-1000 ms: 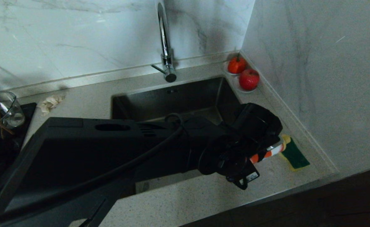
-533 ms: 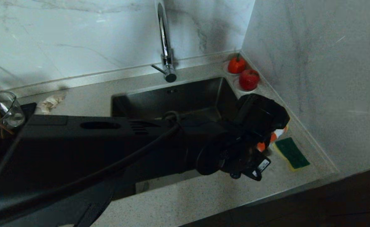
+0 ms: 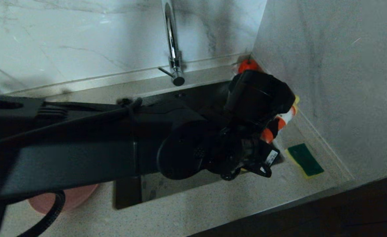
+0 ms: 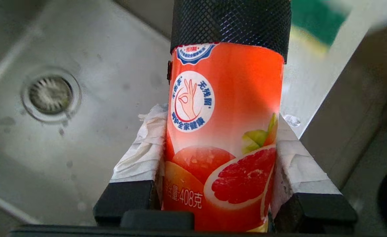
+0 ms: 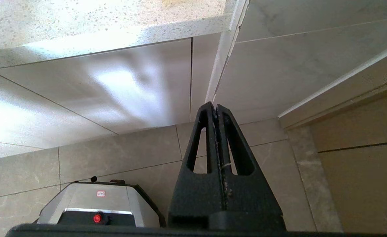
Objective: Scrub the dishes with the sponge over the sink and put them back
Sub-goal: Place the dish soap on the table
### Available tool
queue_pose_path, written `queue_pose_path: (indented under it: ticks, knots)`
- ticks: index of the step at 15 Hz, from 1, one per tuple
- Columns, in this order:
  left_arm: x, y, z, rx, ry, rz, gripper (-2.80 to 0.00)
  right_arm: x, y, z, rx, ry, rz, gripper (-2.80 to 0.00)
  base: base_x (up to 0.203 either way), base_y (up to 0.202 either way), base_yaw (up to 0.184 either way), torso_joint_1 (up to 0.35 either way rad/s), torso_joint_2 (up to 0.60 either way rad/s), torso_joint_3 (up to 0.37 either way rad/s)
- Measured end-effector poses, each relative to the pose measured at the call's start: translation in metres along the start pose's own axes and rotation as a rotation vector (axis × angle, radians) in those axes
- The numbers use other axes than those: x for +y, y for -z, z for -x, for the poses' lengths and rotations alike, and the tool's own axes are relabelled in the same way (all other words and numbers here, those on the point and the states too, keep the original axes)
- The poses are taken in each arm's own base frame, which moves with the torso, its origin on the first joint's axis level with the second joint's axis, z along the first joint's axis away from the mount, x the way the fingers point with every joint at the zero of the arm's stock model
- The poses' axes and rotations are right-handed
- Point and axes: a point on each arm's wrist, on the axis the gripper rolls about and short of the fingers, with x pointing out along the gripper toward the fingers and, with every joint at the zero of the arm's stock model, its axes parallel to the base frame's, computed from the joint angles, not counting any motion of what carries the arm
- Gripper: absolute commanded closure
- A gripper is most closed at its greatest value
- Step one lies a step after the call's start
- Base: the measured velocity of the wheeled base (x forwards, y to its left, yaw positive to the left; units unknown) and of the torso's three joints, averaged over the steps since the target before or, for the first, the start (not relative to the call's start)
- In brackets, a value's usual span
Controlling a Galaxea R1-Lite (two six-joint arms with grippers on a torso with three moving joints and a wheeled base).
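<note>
Head view: left gripper [image 3: 280, 120] raised over right rim of sink [image 3: 180, 95], clamped on orange bottle [image 3: 279, 123]; sponge [image 3: 304, 160] flat on counter, green face up, just beside and below gripper, untouched; pink plate [image 3: 68, 200] near left; right gripper [image 5: 216, 110] parked, fingers together
</note>
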Motion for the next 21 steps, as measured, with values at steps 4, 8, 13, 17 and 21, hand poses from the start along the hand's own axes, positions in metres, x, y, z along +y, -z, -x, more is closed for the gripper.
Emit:
queue_pose_path:
  ticks: [4, 8, 13, 17, 21]
  knots:
    - [0.015, -0.016, 0.044, -0.185, -0.014, 0.065, 0.00, 0.000, 0.000, 0.000, 0.001, 0.000, 0.000, 0.00, 0.000, 0.000, 0.000, 0.000, 0.00, 0.000]
    - [0.035, -0.030, 0.104, -0.308, -0.021, 0.114, 0.00, 0.000, 0.000, 0.000, 0.000, 0.000, 0.000, 0.00, 0.000, 0.000, 0.000, 0.000, 0.00, 0.000]
    - [0.061, -0.041, 0.180, -0.481, -0.029, 0.182, 0.00, 0.000, 0.000, 0.000, 0.001, 0.000, 0.000, 0.00, 0.000, 0.000, 0.000, 0.000, 0.00, 0.000]
    - [0.082, -0.037, 0.236, -0.586, -0.058, 0.208, 0.00, 0.000, 0.000, 0.000, 0.001, 0.000, 0.000, 0.00, 0.000, 0.000, 0.000, 0.000, 0.00, 0.000]
    - [0.107, -0.023, 0.279, -0.657, -0.147, 0.248, 0.00, 0.000, 0.000, 0.000, 0.001, 0.000, 0.000, 0.00, 0.000, 0.000, 0.000, 0.000, 0.00, 0.000]
